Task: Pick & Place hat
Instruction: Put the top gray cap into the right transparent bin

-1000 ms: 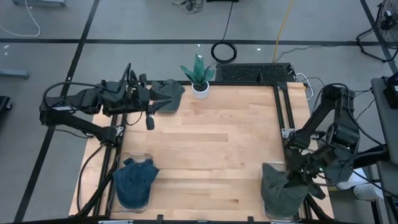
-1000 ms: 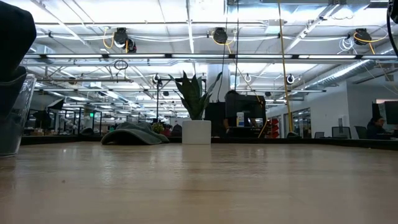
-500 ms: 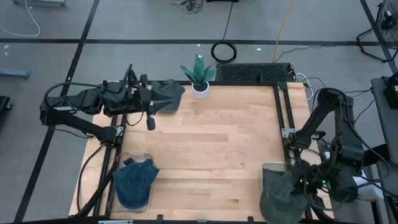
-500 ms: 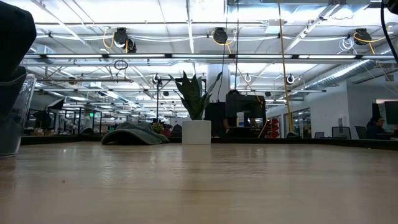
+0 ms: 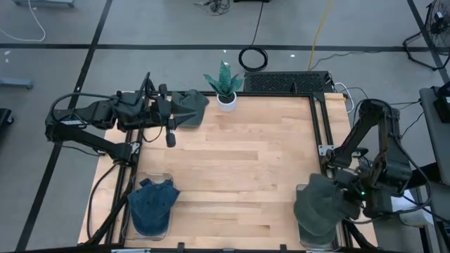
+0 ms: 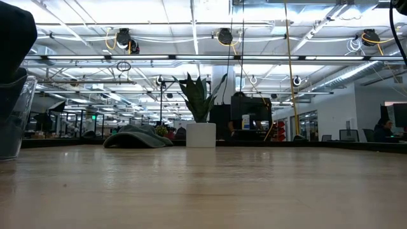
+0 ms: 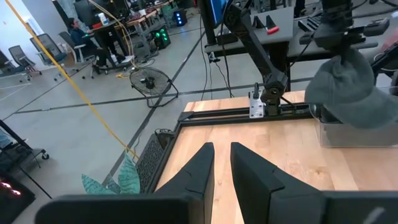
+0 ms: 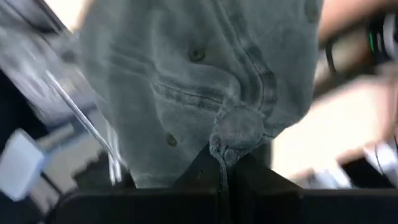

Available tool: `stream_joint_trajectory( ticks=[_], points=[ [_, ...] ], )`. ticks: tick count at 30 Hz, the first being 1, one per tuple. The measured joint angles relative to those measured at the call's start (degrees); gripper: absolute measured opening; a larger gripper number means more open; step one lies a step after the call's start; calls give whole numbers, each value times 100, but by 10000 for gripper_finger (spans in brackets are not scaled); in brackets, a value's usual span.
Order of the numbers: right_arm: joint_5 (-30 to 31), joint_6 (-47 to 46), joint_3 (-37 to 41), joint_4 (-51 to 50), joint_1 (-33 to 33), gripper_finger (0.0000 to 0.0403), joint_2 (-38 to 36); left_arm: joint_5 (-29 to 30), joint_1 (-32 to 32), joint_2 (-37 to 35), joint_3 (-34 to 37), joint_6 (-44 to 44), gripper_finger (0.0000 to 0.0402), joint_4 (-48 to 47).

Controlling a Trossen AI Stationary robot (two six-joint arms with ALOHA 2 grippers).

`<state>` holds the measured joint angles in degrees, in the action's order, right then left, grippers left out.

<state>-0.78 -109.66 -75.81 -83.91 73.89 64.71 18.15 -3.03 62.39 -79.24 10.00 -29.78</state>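
Grey hat (image 8: 205, 87) pinched in right hand (image 8: 225, 163)

Grey hat (image 5: 320, 206) now lower, over its bin.

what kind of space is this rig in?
Probably an open-plan robotics lab or workshop: exposed ceiling trusses with strip lights, desks with a seated person, a floor fan, and loose cables on the concrete floor.

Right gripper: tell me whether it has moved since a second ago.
Yes. The right gripper, shut on the grey-green hat, has lowered it over the clear bin.
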Motion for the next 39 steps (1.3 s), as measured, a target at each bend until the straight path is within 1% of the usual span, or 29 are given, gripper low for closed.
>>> stream_joint_trajectory(
  ticks=[2,8,11,12,13,15,18,22,25,28,30,32,36,39],
  points=[
    [-335,-206,0,-53,2,0,-42,0,0,0,0,0,63,0],
    [-424,-377,0,-64,0,0,-120,0,0,0,0,0,63,0],
    [-696,-614,0,94,1,0,-114,0,0,0,0,0,63,0],
    [-622,-540,0,192,8,0,-114,1,0,0,0,1,62,1],
    [-338,-274,0,318,12,0,-114,2,0,0,0,0,63,0],
    [510,558,0,563,13,0,-114,2,0,0,0,2,63,0],
    [1888,2044,0,818,10,0,-112,2,0,0,0,1,63,1],
    [3415,3937,0,831,10,0,-114,2,0,0,0,2,63,0],
    [4376,5462,34,1169,51,0,-118,2,0,0,0,2,63,0],
    [5043,6930,173,1714,175,0,-154,2,0,0,0,2,62,0],
    [5223,7755,290,2256,248,0,-207,2,0,0,0,2,63,1],
    [5236,8546,469,2886,334,0,-283,2,0,0,0,2,63,0],
    [4871,9951,836,4099,581,0,-546,2,0,0,0,2,63,1],
    [4561,10633,1052,4604,796,0,-864,2,0,0,0,2,63,1]
  ],
)
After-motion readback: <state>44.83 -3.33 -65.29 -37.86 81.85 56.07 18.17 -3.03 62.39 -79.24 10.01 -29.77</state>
